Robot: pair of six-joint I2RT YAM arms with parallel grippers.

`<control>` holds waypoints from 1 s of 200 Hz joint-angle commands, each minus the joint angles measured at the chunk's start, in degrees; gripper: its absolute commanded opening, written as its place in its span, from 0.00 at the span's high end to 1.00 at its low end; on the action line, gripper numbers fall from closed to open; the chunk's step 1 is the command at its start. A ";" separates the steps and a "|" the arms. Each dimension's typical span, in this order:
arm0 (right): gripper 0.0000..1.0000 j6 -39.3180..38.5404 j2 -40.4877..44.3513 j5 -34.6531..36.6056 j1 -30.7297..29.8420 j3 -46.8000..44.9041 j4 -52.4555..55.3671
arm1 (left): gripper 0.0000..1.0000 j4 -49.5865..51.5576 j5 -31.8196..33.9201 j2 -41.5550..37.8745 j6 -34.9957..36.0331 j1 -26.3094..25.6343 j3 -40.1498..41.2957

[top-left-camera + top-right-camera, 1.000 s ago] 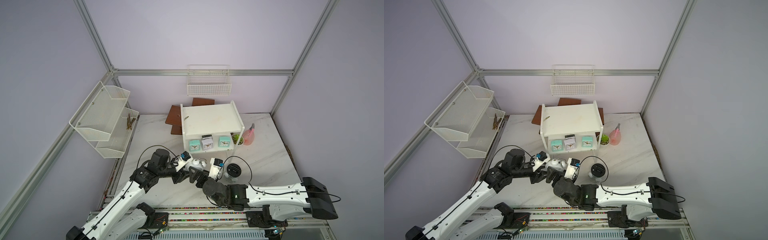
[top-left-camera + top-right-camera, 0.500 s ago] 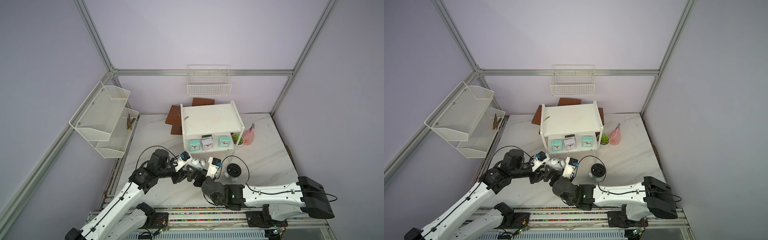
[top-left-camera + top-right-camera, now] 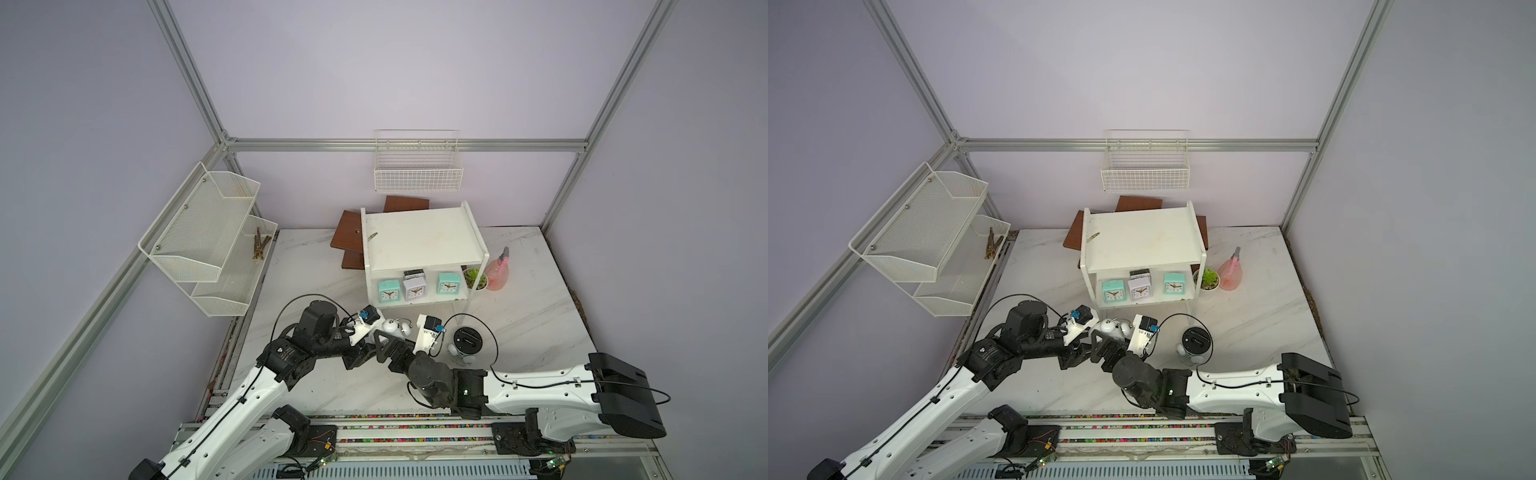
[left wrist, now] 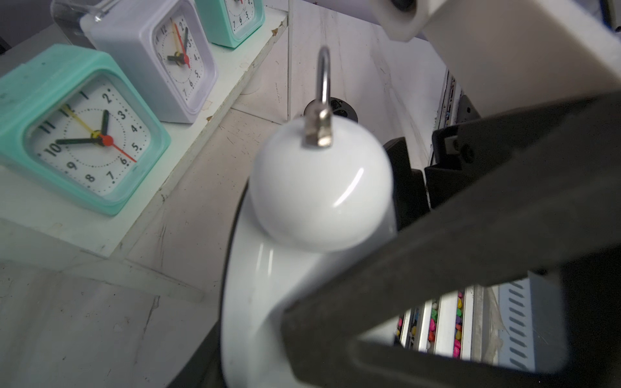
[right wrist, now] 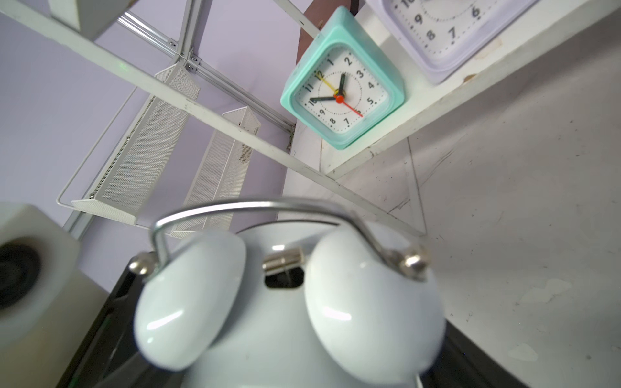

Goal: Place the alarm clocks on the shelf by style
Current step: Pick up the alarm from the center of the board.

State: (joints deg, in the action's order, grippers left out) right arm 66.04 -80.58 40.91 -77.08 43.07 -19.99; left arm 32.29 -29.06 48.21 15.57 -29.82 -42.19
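The shelf (image 3: 419, 237) is white, two flat boards on thin posts, standing at 12 o'clock on the table (image 3: 523, 303); four square clocks stand upright on its lower board, faces toward 6 o'clock; the grey clock (image 3: 414, 288) is in the middle; a rear grey clock (image 3: 414, 274) sits just behind it at its 12 o'clock, mostly hidden; the left mint clock (image 3: 388, 290) stands at its 9 o'clock, the right mint clock (image 3: 447, 284) at its 3 o'clock, a little apart; a twin-bell clock (image 3: 391, 326), white with a wire handle over both bells, is near the shelf's 6 o'clock, its body largely hidden in both top views; a second twin-bell clock (image 3: 466, 341) lies face down at the shelf's 5 o'clock, black back up.
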 commanded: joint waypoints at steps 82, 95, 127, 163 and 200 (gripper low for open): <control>0.29 -7.60 4.36 1.10 0.97 -2.97 0.05 | 0.38 -5.37 -2.32 -1.36 0.59 -0.50 0.22; 0.29 -10.19 5.96 2.70 0.97 -1.85 3.59 | 0.27 -5.37 -2.08 -1.36 0.77 -0.52 0.44; 0.29 -17.80 10.18 6.59 1.05 2.19 14.09 | 0.15 -5.38 -1.11 -1.29 1.30 -0.50 1.00; 0.31 -25.82 12.33 10.09 1.11 12.58 29.86 | 0.14 -5.77 -0.13 -1.50 0.86 -0.43 1.41; 0.38 -32.17 10.64 12.70 1.48 26.85 42.53 | 0.13 -5.59 -1.75 -1.14 1.76 -0.48 1.80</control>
State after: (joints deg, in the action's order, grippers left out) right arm 41.01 -70.02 49.23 -76.09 61.36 11.99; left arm 28.53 -29.34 47.55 16.10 -30.39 -41.32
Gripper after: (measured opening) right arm 0.866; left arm 0.868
